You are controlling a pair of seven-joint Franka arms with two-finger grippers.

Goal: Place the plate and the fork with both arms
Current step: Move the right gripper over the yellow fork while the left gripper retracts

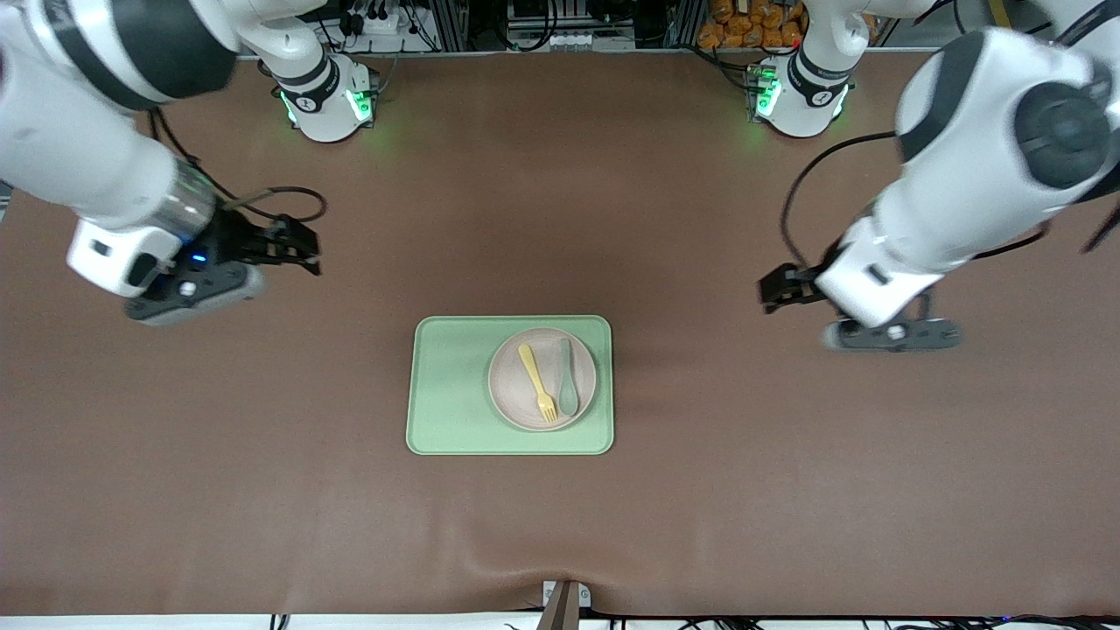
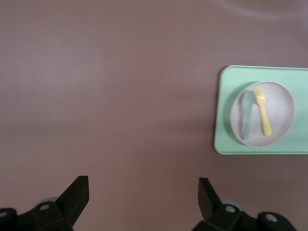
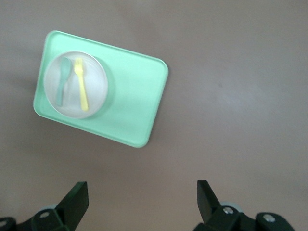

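Note:
The pale beige-pink plate (image 1: 516,385) sits on the light green tray (image 1: 446,394), toward the left arm's end of it. The pale yellow fork (image 1: 536,382) lies in the plate beside a grey-green knife (image 1: 567,378). Plate (image 2: 279,115), fork (image 2: 263,111) and tray (image 2: 226,120) show in the left wrist view, and plate (image 3: 94,94), fork (image 3: 81,83) and tray (image 3: 134,91) in the right wrist view. My left gripper (image 1: 779,289) (image 2: 143,195) is open and empty over bare table at its end. My right gripper (image 1: 297,249) (image 3: 142,197) is open and empty over bare table at its end.
The brown table cover (image 1: 787,490) spreads all round the tray. The two arm bases (image 1: 328,105) (image 1: 796,96) stand at the table's edge farthest from the front camera. A small bracket (image 1: 564,599) sits at the nearest edge.

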